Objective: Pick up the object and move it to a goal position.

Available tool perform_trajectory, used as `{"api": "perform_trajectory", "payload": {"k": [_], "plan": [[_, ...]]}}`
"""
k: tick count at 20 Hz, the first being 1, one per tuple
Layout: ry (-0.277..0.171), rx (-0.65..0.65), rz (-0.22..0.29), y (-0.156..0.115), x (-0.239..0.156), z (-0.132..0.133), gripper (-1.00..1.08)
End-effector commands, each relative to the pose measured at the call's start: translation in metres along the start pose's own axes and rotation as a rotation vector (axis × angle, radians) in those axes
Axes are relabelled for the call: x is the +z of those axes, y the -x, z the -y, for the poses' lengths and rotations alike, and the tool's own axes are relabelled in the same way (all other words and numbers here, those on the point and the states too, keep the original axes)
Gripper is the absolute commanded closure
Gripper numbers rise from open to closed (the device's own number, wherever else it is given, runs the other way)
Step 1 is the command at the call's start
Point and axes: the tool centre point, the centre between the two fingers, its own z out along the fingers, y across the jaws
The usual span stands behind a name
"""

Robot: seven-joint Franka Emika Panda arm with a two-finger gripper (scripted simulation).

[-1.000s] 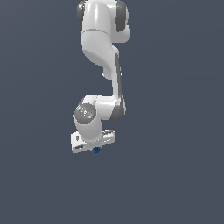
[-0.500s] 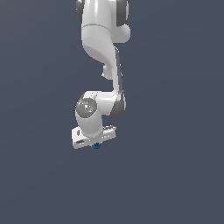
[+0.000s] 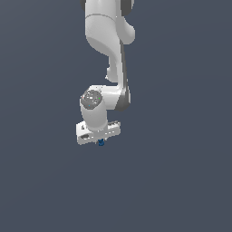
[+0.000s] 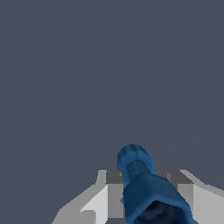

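- A white Franka arm reaches down from the top of the exterior view against a plain slate-grey backdrop, its wrist bent so that the gripper points downward.
- The object, a tiny bright-blue stub, peeks out just beneath the gripper's pale crossbar, touching its underside and far smaller than the hand above it.
- In the wrist view the gripper has its two grey-and-white fingers pressed in on either side of the object, pinching it between them.
- The blue piece runs lengthwise away from the wrist camera: a broader, faceted body sits between the fingers, with a dark hollow at its near end, and a narrower neck leads to a rounded ring-like tip that juts past the fingertips.
- The object sits roughly midway between the two fingers, with no gap visible on either side.
- No surface, shadow or marker shows beneath the gripper in either view, so whether the object hangs clear of any ground cannot be told.
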Motion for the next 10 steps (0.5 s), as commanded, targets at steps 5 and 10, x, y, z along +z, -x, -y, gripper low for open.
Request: {"api": "perform_trajectory", "payload": {"k": [5,10], "plan": [[0.000,0.000,0.000,0.015,-0.006,0.006,1.08],[0.000,0.000,0.000,0.019,-0.008,0.007,1.08]]}}
